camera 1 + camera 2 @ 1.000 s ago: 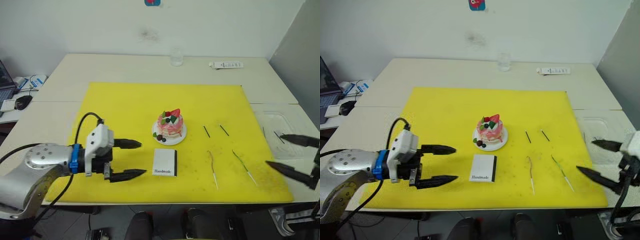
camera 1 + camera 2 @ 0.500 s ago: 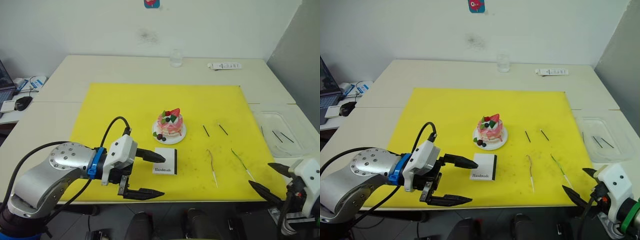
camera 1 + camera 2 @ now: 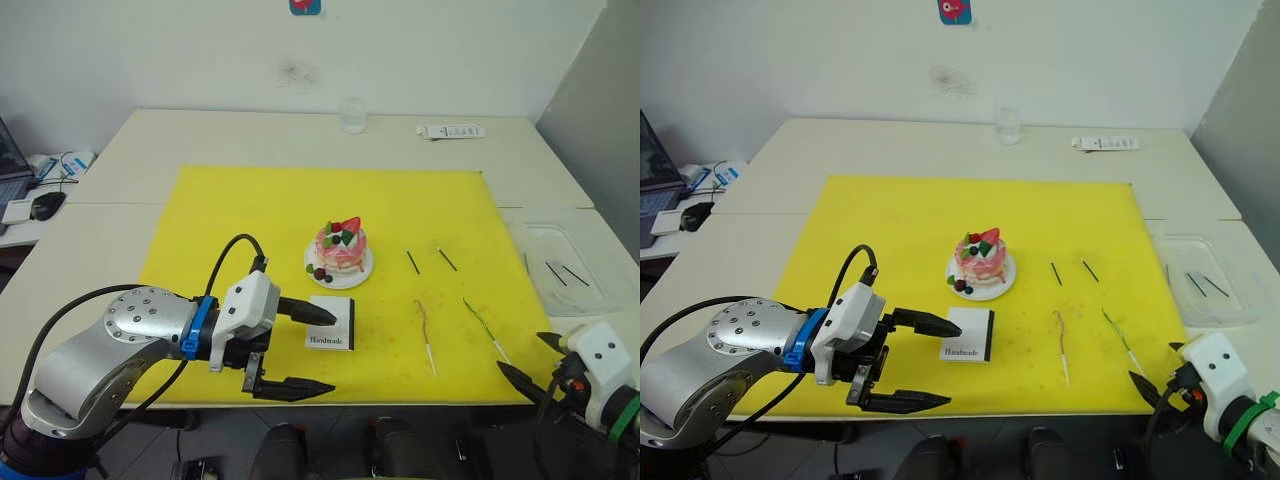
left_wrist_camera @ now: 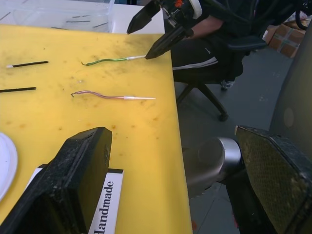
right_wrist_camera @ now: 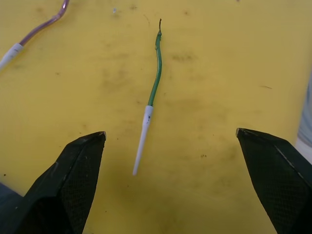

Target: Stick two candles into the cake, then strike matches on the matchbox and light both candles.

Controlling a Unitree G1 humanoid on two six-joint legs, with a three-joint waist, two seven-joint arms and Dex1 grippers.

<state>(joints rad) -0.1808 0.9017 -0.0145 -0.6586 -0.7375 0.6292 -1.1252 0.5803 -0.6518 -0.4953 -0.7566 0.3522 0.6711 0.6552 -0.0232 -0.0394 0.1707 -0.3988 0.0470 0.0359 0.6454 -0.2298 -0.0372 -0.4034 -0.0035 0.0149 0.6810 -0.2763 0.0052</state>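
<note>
While the small round pink cake [image 3: 340, 246] sits mid-mat, the left gripper [image 3: 310, 350] hangs spread beside the flat white matchbox [image 3: 330, 323]. In the right wrist view, the right gripper [image 5: 170, 161], fingers wide apart, frames the thin green wavy candle [image 5: 150, 111].

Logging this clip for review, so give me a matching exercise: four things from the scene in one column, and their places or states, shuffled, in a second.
Things:
1. cake
2. matchbox
3. green candle
4. right gripper

Places or states:
A. lying flat on the yellow mat, its white end toward the mat's near edge
B. open, fingers on either side of the white candle end
C. on a small white plate, no candle in it
D. flat on the mat, next to the upper finger of the left gripper

Pairs: 1-C, 2-D, 3-A, 4-B
</note>
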